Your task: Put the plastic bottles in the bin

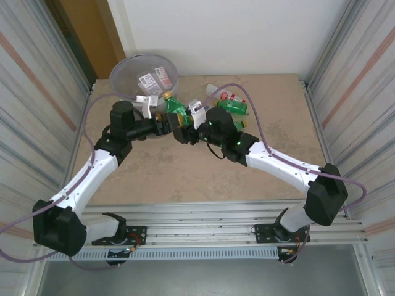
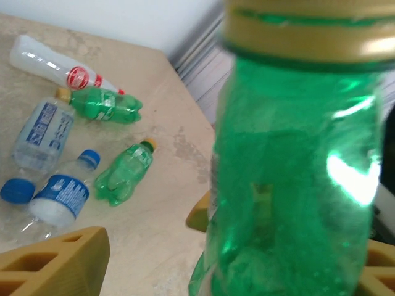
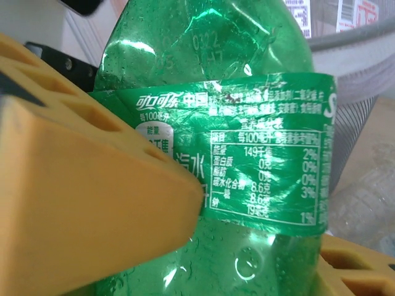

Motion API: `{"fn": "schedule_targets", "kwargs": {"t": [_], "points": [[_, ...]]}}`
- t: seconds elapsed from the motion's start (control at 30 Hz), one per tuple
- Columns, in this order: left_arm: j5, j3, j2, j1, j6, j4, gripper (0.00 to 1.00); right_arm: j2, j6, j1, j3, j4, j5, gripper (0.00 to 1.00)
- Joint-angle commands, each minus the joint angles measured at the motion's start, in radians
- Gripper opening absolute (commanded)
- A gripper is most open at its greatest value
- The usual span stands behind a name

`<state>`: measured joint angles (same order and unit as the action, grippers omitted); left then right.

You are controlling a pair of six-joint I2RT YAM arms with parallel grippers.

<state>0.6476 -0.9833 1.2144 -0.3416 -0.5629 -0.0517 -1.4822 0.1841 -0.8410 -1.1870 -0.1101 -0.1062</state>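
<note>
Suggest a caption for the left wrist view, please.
Green bottle between the left gripper's yellow fingers, other bottles on the table behind.

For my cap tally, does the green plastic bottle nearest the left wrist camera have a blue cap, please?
No, the green plastic bottle has a yellow cap.

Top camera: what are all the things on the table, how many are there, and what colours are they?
Crushed green plastic bottle: one, green with a yellow cap, held up beside the bin.
Loose crushed plastic bottles: at least five, clear or green, lying at the table's far right.
Stickers: two, white and red, on the bin.
Round translucent grey plastic bin: one, grey, far left corner.
Beige table: one, under everything.
Left gripper: one, yellow fingers, open around the green bottle.
Right gripper: one, yellow fingers, shut on the green bottle.
</note>
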Motion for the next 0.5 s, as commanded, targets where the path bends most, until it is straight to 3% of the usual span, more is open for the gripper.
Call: {"fn": "schedule_targets", "kwargs": {"t": [0.0, 0.13, 0.27, 0.37, 0.47], "points": [[0.061, -0.035, 0.007, -0.004, -0.036, -0.084, 0.64, 0.030, 0.038, 0.010, 0.003, -0.088, -0.045, 0.26], [0.058, -0.052, 0.005, -0.004, -0.029, -0.086, 0.39, 0.025, 0.048, 0.013, 0.001, -0.108, -0.060, 0.28], [0.051, -0.086, 0.006, -0.005, 0.014, -0.048, 0.23, 0.026, 0.054, 0.017, 0.000, -0.114, -0.059, 0.32], [0.028, -0.120, 0.008, -0.005, 0.065, 0.012, 0.13, 0.034, 0.061, 0.020, 0.001, -0.117, -0.059, 0.40], [-0.007, -0.171, 0.011, -0.005, 0.133, 0.085, 0.06, 0.043, 0.069, 0.025, 0.003, -0.116, -0.058, 0.57]]}}
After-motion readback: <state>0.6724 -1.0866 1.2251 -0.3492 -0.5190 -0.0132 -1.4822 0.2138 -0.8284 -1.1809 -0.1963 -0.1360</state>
